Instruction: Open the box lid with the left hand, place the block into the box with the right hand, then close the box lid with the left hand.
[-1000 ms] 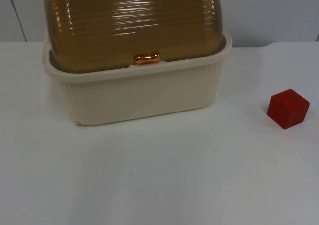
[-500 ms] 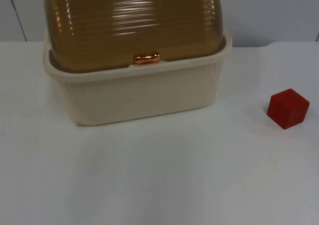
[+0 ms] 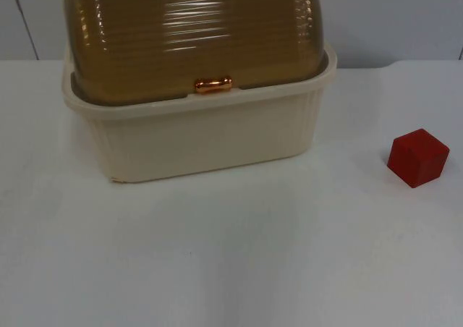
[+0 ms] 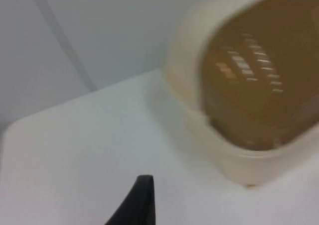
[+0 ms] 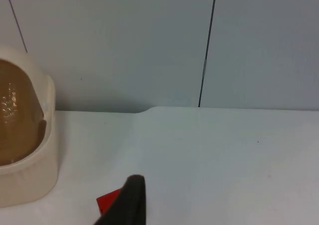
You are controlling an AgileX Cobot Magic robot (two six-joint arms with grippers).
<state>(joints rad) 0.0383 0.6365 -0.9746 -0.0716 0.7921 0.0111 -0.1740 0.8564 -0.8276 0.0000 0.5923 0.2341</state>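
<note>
A cream box [image 3: 210, 135] with ribbed walls is seen standing on the white table [image 3: 239, 255], at the back and to the left, close to the grey partition wall [image 3: 398, 16]. It is covered by a translucent amber-brown domed lid [image 3: 192, 34] with ridges running across it; the lid is shut, seated inside the box's rim. A small copper-coloured handle [image 3: 213, 85] is fixed at the middle of the lid's front edge. What lies inside the box cannot be made out through the tinted lid.

A red block [image 3: 417, 157] is found on the table well to the right of the box, apart from it, resting flat with one corner turned toward the camera.

In the left wrist view, the left tool [image 4: 137, 202] is shown above the table beside the box [image 4: 199, 110], with the lid [image 4: 254, 80] seen from its end; it touches nothing, and whether it is wide or narrow cannot be told. In the right wrist view, the right tool [image 5: 127, 202] is held over the table just by the block [image 5: 107, 201], which is partly hidden behind a fingertip, with the box [image 5: 30, 155] off to one side. Its spread cannot be told either.
</note>
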